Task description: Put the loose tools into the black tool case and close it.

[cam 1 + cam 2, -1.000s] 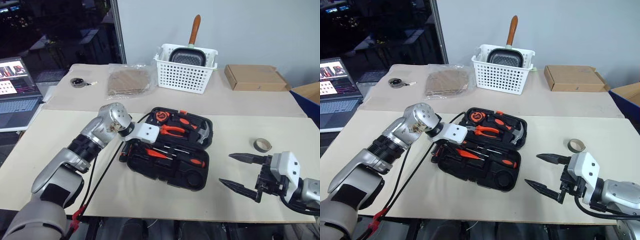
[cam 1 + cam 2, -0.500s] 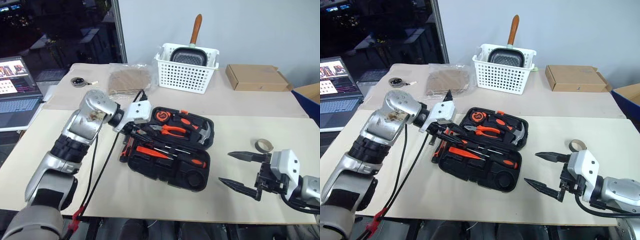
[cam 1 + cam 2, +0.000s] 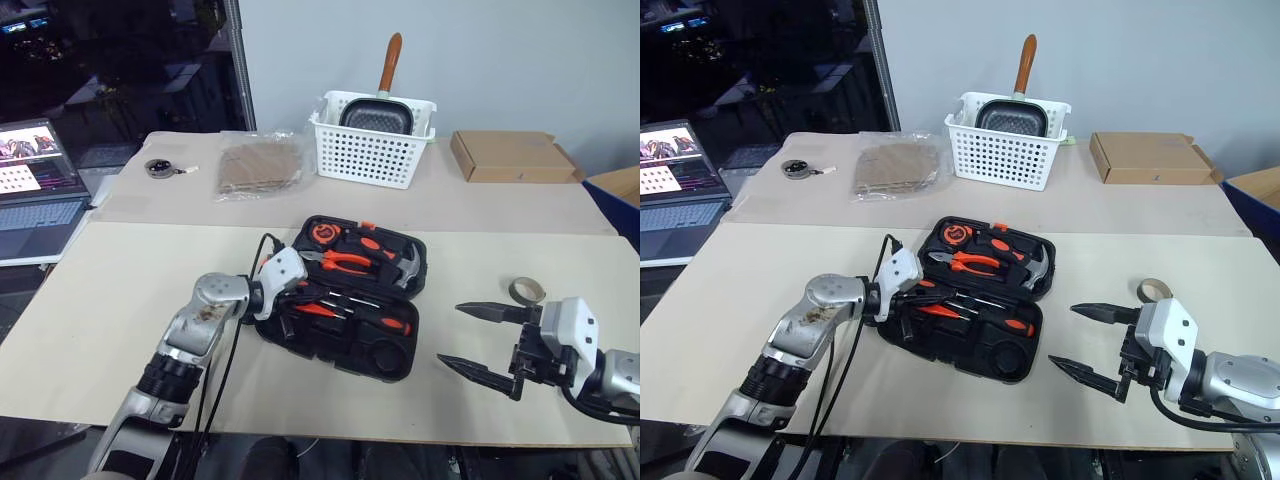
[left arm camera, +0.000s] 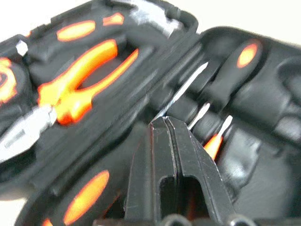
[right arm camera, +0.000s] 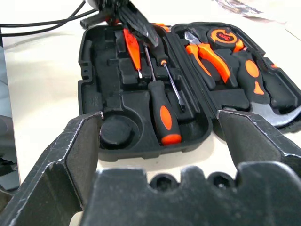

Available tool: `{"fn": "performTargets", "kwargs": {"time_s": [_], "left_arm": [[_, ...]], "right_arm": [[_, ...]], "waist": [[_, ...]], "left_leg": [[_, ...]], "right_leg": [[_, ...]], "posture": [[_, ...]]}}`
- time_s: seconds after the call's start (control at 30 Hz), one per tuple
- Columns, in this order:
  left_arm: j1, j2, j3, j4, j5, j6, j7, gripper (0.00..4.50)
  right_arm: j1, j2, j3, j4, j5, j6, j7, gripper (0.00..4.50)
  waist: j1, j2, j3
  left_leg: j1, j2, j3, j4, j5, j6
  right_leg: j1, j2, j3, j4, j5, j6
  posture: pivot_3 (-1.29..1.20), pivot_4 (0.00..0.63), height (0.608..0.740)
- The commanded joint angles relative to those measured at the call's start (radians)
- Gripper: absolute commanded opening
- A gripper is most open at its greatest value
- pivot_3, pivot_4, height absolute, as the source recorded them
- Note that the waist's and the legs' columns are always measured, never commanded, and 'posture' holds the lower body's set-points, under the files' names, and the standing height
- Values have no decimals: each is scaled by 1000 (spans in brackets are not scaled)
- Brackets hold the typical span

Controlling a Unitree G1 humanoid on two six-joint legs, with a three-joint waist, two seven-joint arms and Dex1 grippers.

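Head views: one black tool case [image 3: 345, 300] lies open on the table, left gripper [image 3: 290, 300] reaching low over its near half, right gripper [image 3: 478, 340] off beside it, jaws wide apart.
Left wrist view: jaws pressed together, empty; three shaft tips just past them, one pliers [image 4: 75, 80] off to the side.
Right wrist view: case centred between the spread jaws; three screwdrivers [image 5: 162, 110] seated inside.

Black tool case [image 3: 345, 300] lying open, screwdrivers [image 5: 162, 106] seated in recesses
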Motion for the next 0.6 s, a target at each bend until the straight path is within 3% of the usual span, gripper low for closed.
{"fn": "performTargets", "kwargs": {"time_s": [0.03, 0.17, 0.3, 0.47, 0.6], "left_arm": [[44, 45, -27, 33, 42, -122, -4, 31], [51, 62, -24, 141, 85, -244, 49, 31], [54, 80, -26, 226, 128, -344, 91, 31], [61, 105, -38, 284, 152, -402, 105, 31], [72, 114, -75, 293, 182, -423, 99, 31]], "right_arm": [[-3, -13, -14, -9, 13, -19, 13, 4500], [-2, -12, -10, -20, 13, -10, 5, 4500], [-8, -13, -4, -27, 14, -2, -6, 4500], [-3, -14, -4, -32, 18, 0, -8, 4500], [-5, -14, 0, -29, 20, -2, -4, 4500]], "waist": [[-1, 1, -1], [0, 0, -1], [-1, -2, -3], [-8, -2, -5], [-11, 3, -8]], "left_leg": [[0, 0, 0, 0, 0, 0], [11, 0, 1, -3, 0, 0], [11, 0, 4, -3, 0, 0], [26, 1, 7, -3, 0, -1], [28, 1, 7, -6, -3, -6]], "right_leg": [[1, 0, 1, -1, 0, 0], [13, -2, 1, -4, 0, 1], [14, -3, 1, -4, -2, 7], [28, -6, 4, -4, -4, 10], [29, -13, 3, -3, -5, 8]], "posture": [[0, 150, 740], [0, 150, 740], [0, 150, 740], [0, 150, 740], [0, 150, 740]]}}
